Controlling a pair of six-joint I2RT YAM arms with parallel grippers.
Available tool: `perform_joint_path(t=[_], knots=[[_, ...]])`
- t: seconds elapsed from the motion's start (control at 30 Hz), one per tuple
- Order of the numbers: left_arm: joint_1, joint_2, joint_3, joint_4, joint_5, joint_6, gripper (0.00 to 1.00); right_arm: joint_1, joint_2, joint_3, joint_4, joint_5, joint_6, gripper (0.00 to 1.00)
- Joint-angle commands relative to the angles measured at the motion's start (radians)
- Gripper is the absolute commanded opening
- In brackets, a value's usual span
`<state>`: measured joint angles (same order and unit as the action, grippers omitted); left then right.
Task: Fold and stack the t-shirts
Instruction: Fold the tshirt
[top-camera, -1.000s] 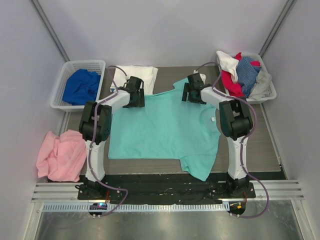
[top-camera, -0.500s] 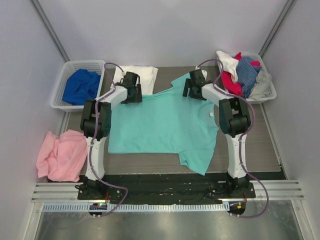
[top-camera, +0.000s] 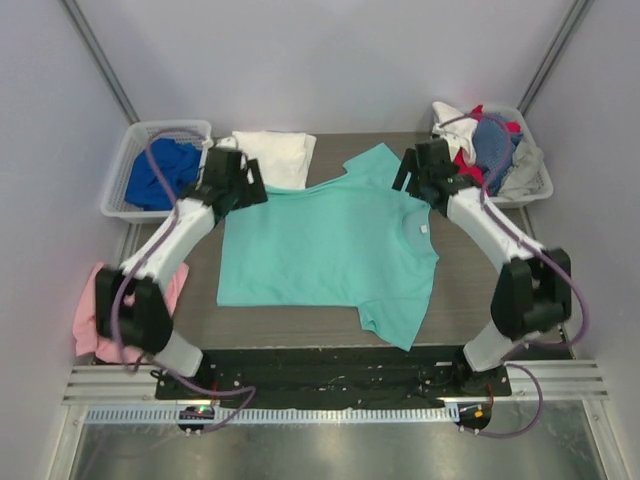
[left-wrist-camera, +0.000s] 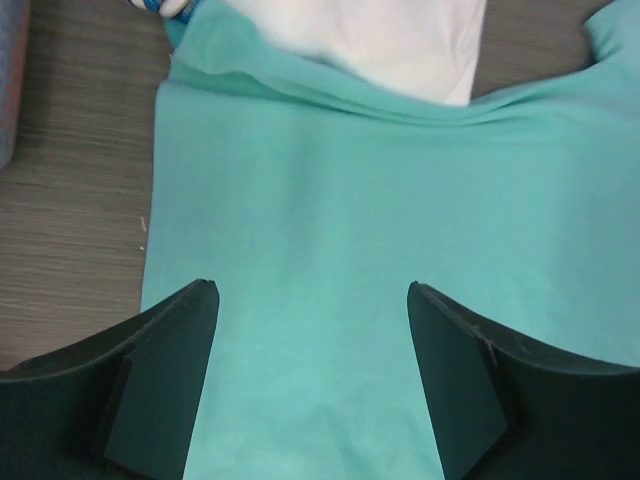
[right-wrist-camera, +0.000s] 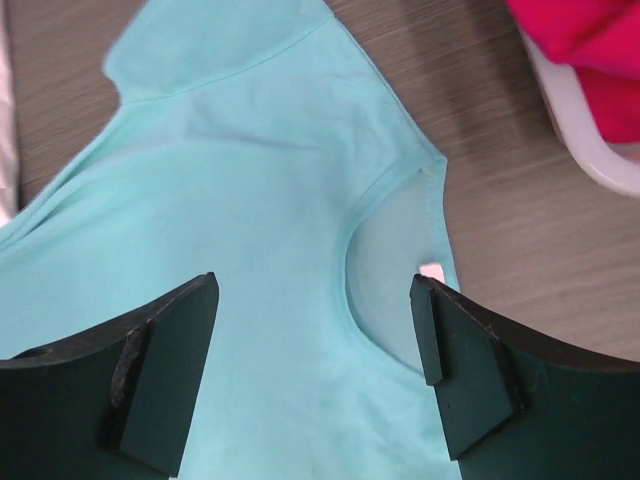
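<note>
The mint-green t-shirt (top-camera: 330, 245) lies spread flat on the table, one sleeve at the far edge and one at the near edge. A folded white t-shirt (top-camera: 272, 155) lies just beyond its far left corner. My left gripper (top-camera: 233, 182) is open and empty above that corner; the left wrist view shows the green fabric (left-wrist-camera: 330, 220) between its fingers (left-wrist-camera: 170, 370) and the white shirt (left-wrist-camera: 390, 40) beyond. My right gripper (top-camera: 425, 175) is open and empty above the collar; the right wrist view shows the neckline (right-wrist-camera: 400, 270) and the far sleeve (right-wrist-camera: 220, 50).
A white basket (top-camera: 125, 160) at the far left holds a royal blue shirt (top-camera: 160, 172). A basket (top-camera: 535, 180) at the far right holds red, white, blue and grey shirts (top-camera: 485, 140); its rim (right-wrist-camera: 580, 150) shows in the right wrist view. A pink cloth (top-camera: 95, 310) lies off the table's left.
Both grippers have drawn off the shirt's far edge and swung outward, left arm leftward and right arm rightward. The green shirt shifted slightly toward the far side and now lies still.
</note>
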<state>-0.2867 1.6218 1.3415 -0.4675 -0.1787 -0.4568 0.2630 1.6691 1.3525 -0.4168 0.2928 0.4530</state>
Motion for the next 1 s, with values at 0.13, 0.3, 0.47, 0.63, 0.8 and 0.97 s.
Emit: perform_joint_path(t=[0.13,0.3,0.47,0.63,0.8,0.97], knots=[[-0.086,-0.564,-0.606,-0.006,-0.077,-0.264,0.80,0.139,-0.484,-0.452,-0.228,0.081,0.263,0.86],[-0.106,-0.689,-0.697,-0.092,-0.126,-0.304,0.79,0.270,-0.652,-0.585,-0.388,0.141,0.508,0.86],[-0.106,-0.706,-0.673,-0.128,-0.122,-0.299,0.79,0.367,-0.720,-0.657,-0.526,0.180,0.676,0.84],[-0.108,-0.692,-0.654,-0.132,-0.108,-0.281,0.79,0.516,-0.759,-0.727,-0.589,0.180,0.832,0.80],[-0.108,-0.685,-0.636,-0.131,-0.090,-0.261,0.79,0.669,-0.761,-0.770,-0.626,0.198,1.025,0.77],[-0.108,-0.685,-0.631,-0.126,-0.082,-0.246,0.79,0.807,-0.709,-0.767,-0.631,0.215,1.135,0.76]])
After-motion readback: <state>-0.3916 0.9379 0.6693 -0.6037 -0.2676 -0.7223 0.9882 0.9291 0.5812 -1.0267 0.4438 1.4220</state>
